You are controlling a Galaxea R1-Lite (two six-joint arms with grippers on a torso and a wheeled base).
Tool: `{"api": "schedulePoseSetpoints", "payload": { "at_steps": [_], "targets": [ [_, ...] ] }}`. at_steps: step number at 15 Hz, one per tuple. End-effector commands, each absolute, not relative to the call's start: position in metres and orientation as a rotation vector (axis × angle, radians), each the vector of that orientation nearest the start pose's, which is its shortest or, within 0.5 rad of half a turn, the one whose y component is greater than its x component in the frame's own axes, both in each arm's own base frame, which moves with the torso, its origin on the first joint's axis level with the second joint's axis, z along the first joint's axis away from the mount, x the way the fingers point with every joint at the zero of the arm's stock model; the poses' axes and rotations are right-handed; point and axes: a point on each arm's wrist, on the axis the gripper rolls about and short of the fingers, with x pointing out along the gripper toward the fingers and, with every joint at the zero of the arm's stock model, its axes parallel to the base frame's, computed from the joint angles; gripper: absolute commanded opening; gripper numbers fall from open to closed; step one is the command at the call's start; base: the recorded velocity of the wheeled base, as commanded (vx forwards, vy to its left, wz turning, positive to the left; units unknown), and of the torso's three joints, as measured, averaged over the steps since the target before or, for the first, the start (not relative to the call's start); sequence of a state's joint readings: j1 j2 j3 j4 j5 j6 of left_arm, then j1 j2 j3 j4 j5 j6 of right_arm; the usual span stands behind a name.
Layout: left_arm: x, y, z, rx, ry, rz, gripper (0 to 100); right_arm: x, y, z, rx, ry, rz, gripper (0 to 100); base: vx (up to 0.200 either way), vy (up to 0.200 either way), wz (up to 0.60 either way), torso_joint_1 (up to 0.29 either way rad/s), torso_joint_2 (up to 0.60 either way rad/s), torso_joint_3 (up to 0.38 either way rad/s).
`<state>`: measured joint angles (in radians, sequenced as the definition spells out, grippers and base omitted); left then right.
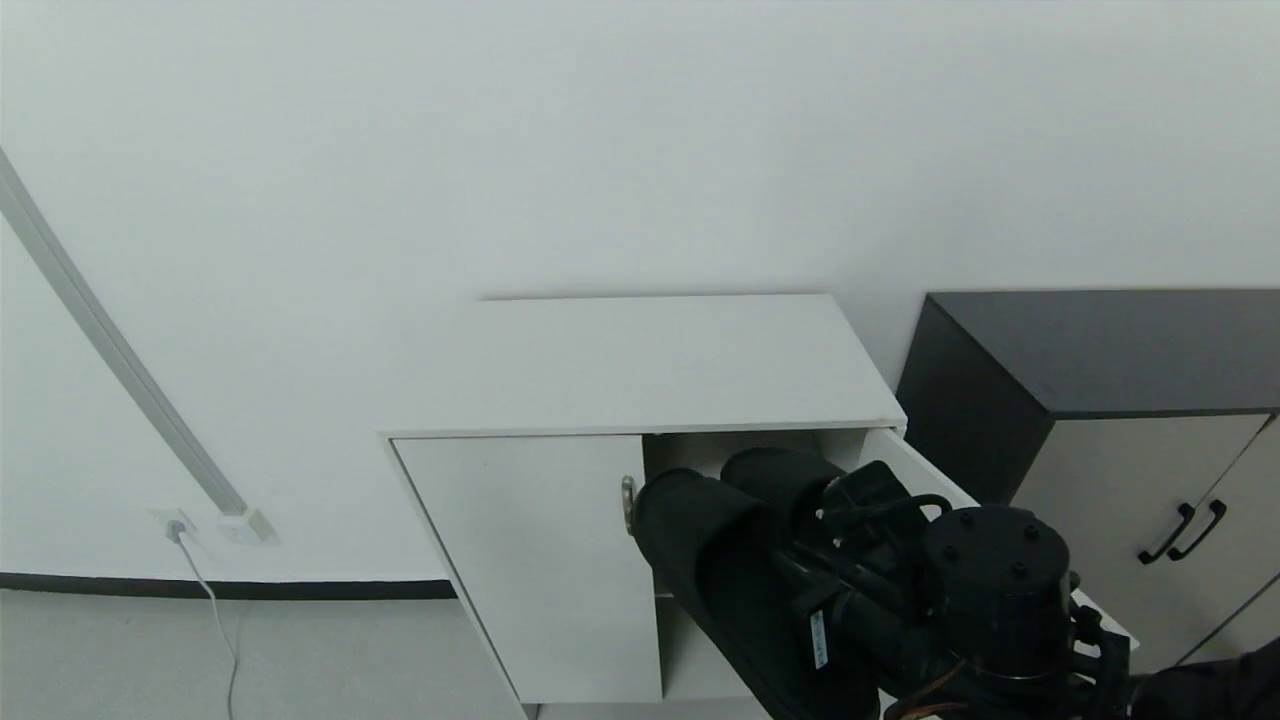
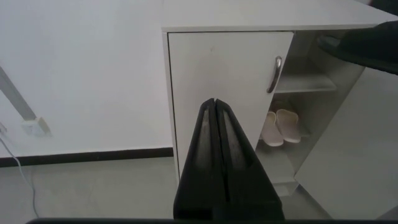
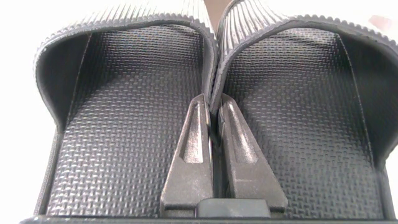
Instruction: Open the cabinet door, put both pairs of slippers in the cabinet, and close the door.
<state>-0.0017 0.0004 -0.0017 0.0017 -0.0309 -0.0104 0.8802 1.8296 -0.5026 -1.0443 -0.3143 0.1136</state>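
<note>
R gripper (image 3: 213,102) is clenching on the pair of black ribbed rubber slippers (image 1: 720,540), its fingers pinching the two touching inner walls together, w/ the slippers side by side. In head view the pair is hanging at approx 5 o'clock, just in front of the open RH bay of the white wooden cabinet (image 1: 650,370). RH door (image 1: 925,475) is standing open; LH door (image 1: 530,560) w/ metal handle (image 1: 627,505) is sitting shut. Pair of pale beige slippers (image 2: 283,127) is lying side by side on a lower shelf inside. L gripper (image 2: 215,106) is hovering clenched w/ nothing in it, apart from the cabinet, facing LH door. Dark-topped cabinet (image 1: 1100,350) is standing at 3 o'clock of the white one.
</note>
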Motion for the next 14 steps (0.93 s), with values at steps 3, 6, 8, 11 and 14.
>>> {"api": "schedulePoseSetpoints", "payload": {
  "at_steps": [3, 6, 8, 11, 14],
  "targets": [
    [-0.0229, -0.0007, 0.0757, -0.011, 0.0, -0.032, 0, 0.1892, 0.2196, 0.1092, -0.054, 0.272, 0.55, 0, 0.0, 0.0, 0.0, -0.209, 0.48, 0.272],
    [-0.0229, -0.0007, 0.0757, -0.011, 0.0, -0.032, 0, 0.189, 0.2194, 0.1089, -0.053, 0.273, 0.55, 0, 0.0, 0.0, 0.0, -0.22, 0.54, 0.312],
    [-0.0228, -0.0007, 0.0758, -0.011, 0.002, -0.032, 0, 0.1891, 0.2194, 0.1077, -0.056, 0.277, 0.549, 0, 0.0, 0.0, 0.0, -0.22, 0.54, 0.327],
    [-0.0229, -0.0007, 0.0757, -0.011, 0.0, -0.032, 0, 0.1896, 0.2201, 0.1063, -0.056, 0.274, 0.55, 0, 0.0, 0.0, 0.0, -0.208, 0.52, 0.318],
    [-0.0229, -0.0007, 0.0757, -0.011, 0.0, -0.032, 0, 0.1897, 0.2202, 0.1054, -0.057, 0.275, 0.55, 0, 0.0, 0.0, 0.0, -0.188, 0.51, 0.318]
  ]
}}
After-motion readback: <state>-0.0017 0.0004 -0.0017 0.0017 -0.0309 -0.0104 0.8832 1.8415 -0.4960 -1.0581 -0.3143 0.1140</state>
